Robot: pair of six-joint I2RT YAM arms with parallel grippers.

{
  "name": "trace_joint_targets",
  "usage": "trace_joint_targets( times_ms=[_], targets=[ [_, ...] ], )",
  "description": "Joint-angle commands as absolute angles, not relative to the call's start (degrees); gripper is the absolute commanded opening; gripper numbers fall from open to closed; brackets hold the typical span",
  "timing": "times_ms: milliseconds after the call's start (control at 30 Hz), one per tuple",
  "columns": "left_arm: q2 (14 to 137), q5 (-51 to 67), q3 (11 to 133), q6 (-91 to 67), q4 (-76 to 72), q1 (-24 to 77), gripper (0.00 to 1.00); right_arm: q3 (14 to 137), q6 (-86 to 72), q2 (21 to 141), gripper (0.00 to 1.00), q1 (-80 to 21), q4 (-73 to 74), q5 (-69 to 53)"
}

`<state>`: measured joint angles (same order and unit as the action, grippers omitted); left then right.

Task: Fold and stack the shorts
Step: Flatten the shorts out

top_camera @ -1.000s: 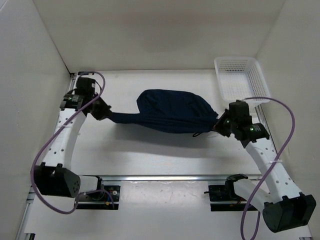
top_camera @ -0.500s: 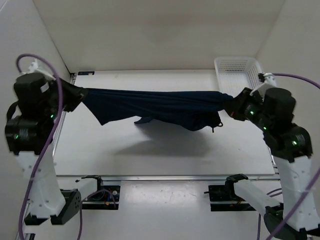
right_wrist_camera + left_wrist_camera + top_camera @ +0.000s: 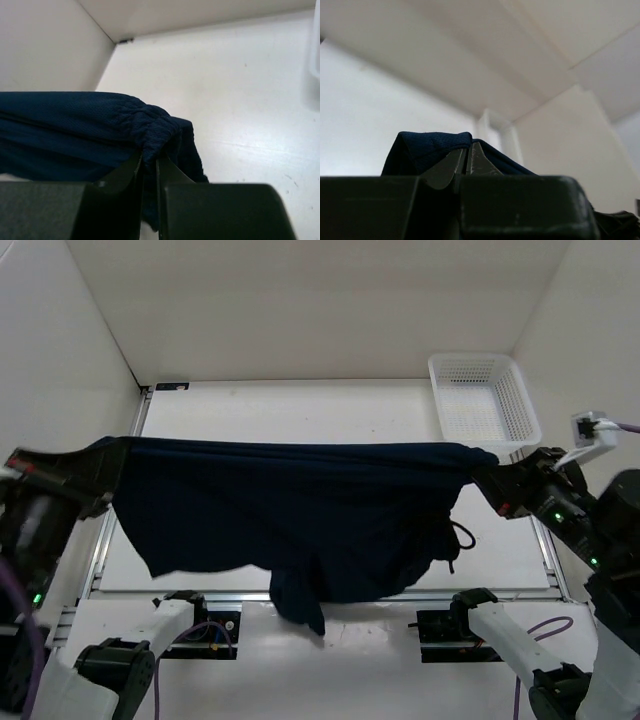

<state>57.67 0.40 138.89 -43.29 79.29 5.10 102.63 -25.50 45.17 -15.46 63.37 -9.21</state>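
**Shorts strung up between both arms, off the table**

I've got the shorts [image 3: 300, 510] hanging in the air, stretched in a line from the left gripper [image 3: 105, 462] across to the right gripper [image 3: 488, 472]. On the left wrist cam the fingers [image 3: 445, 169] are pressed together with a fold of navy mesh bunched right at the tips, so that one's clamped on the cloth; can't tell which part of the garment it has. On the right wrist cam the fingers [image 3: 125, 177] are closed tight on the gathered elastic edge; the fabric runs off to that gripper's left.

The top edge is taut and roughly level between the grippers; the rest drapes below them, uneven along the bottom, with one flap hanging lower than the rest about midway between the two. The drawstring [image 3: 455, 540] loops out of the cloth just below and inboard of the right gripper.

The table [image 3: 300, 405] shows beyond the top edge; the white mesh basket [image 3: 482, 405] sits past the right gripper at the far corner, apart from the shorts as far as I can tell.
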Motion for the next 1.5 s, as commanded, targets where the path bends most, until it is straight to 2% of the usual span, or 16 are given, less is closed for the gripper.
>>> trace_joint_targets(
  times_ms=[0,200,333,367,400,433,467,533,600,667,767,900,1100,1267,1400,1467],
  targets=[
    [64.2,-17.3,127.1,-38.7,77.3,4.4,0.1,96.7,-21.1,48.9,0.0,-14.1,65.1,6.1],
    [75.0,-13.3,110.5,-35.3,64.0,1.9,0.1,83.9,-19.8,61.3,0.0,-14.1,49.1,6.9],
    [94.0,-9.8,117.4,-32.4,59.7,-1.0,0.15,85.2,-19.8,78.1,0.0,-14.1,37.3,10.4],
    [99.2,-9.2,121.5,-31.1,59.1,-1.0,0.32,90.2,-19.8,87.3,0.08,-13.5,35.8,10.5],
    [111.1,-9.2,127.0,-30.3,62.3,-1.6,0.46,94.1,-20.7,92.3,0.48,-13.5,35.2,9.0],
    [117.8,-9.2,134.0,-30.3,66.1,-1.6,0.57,98.5,-20.7,97.2,0.68,-13.0,37.1,8.4],
    [124.0,-7.9,149.8,-30.3,70.4,-2.3,0.72,103.2,-21.7,105.6,0.76,-13.0,39.4,8.4],
    [133.4,-6.1,161.2,-30.3,79.0,-2.3,0.8,113.8,-22.4,109.8,0.93,-13.0,43.6,8.4],
    [124.7,-4.6,145.6,-30.3,73.8,-2.3,0.85,111.4,-22.4,108.5,1.0,-13.9,42.4,9.0],
    [117.0,-4.6,127.9,-31.0,63.3,-2.8,0.86,106.7,-22.4,103.5,1.0,-14.5,39.6,9.0],
    [107.1,-4.0,116.9,-31.0,59.4,-2.8,0.87,97.2,-22.4,97.0,1.0,-14.5,38.5,7.2],
    [102.1,-5.9,109.4,-30.3,59.4,0.3,0.78,81.4,-23.2,86.8,0.97,-14.5,37.0,4.8],
    [102.1,-5.9,102.8,-30.3,58.0,4.9,0.63,67.7,-24.9,77.5,0.64,-15.0,36.3,3.4],
    [106.8,-8.9,104.3,-30.3,58.0,10.5,0.74,60.7,-24.9,75.0,0.43,-15.0,36.3,2.8],
    [111.9,-9.4,106.6,-29.8,59.3,13.7,0.84,58.4,-25.9,74.4,0.47,-15.6,35.8,1.5],
    [114.2,-9.4,107.2,-29.8,60.0,14.4,0.87,58.4,-25.9,77.1,0.61,-15.6,35.8,0.8]
  ],
)
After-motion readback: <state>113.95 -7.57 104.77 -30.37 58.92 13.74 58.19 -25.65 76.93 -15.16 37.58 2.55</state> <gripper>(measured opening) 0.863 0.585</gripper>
